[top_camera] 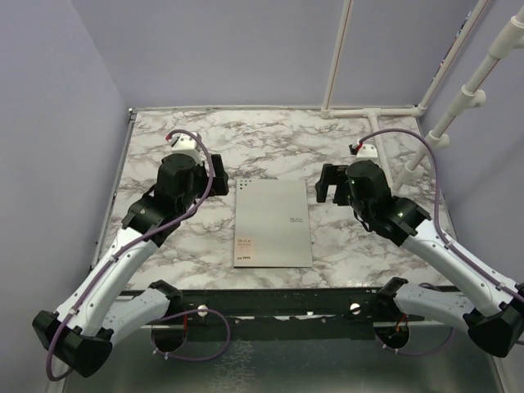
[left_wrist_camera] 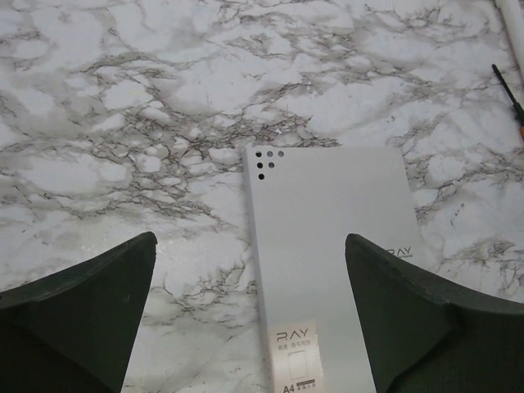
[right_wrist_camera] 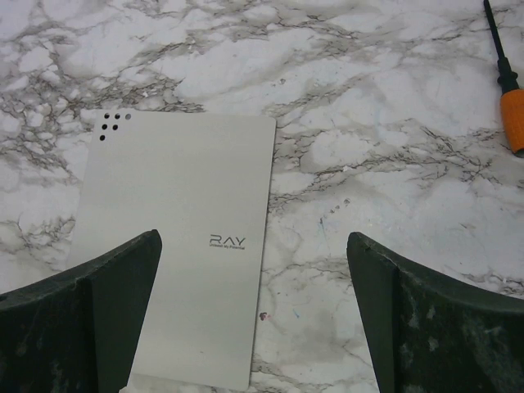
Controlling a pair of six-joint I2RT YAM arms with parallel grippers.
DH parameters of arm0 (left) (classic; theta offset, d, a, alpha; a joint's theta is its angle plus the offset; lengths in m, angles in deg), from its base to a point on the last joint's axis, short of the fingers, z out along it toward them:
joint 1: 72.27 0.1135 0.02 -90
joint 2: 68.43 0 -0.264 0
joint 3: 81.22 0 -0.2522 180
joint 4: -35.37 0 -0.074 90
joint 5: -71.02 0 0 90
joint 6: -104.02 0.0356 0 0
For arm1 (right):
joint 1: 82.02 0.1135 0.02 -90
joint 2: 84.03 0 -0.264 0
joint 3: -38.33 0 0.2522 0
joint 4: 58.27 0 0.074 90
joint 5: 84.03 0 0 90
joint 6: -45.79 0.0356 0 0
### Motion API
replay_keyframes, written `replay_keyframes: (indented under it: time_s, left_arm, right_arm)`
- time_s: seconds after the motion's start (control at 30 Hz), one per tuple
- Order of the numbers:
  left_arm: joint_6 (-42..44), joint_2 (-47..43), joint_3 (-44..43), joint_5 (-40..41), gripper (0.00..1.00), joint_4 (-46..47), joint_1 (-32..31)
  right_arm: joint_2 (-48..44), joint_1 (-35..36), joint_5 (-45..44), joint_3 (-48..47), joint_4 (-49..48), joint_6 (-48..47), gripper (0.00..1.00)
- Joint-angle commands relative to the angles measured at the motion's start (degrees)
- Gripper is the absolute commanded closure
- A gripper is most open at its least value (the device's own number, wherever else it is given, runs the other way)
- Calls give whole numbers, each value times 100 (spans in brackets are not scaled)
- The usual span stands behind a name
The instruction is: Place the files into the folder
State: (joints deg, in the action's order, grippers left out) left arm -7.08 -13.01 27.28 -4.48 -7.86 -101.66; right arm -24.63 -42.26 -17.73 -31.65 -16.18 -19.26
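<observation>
The grey folder [top_camera: 272, 223] lies closed and flat on the marble table [top_camera: 368, 246], between the arms (RAY logo facing up). The left gripper [top_camera: 219, 180] and right gripper [top_camera: 323, 184] flank its far corners, fingers spread wide, gripping nothing.

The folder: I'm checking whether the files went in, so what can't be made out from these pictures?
Files: in no view; the folder's closed grey cover hides anything inside.
Folder's near end: left wrist view, cut off by the bottom edge.
Label print: left wrist view, too small and blurred to read.
Orange-handled tool: right wrist view, cut off by the right edge.
</observation>
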Motion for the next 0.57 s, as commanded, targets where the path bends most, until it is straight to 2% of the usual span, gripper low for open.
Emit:
replay_keyframes:
  time_s: [0.0,0.3,0.53]
  left_arm:
    - [267,-508,-184,-102,1,210,-23]
    - [8,-1242,-66,-744,1,537,-23]
    - [-112,-1123,87,-847,1,689,-23]
  right_arm:
    - [-424,22,-201,186,-28,-118,0]
    - [-1398,22,31,604,-309,-268,0]
    - [-1548,22,172,656,-398,-315,0]
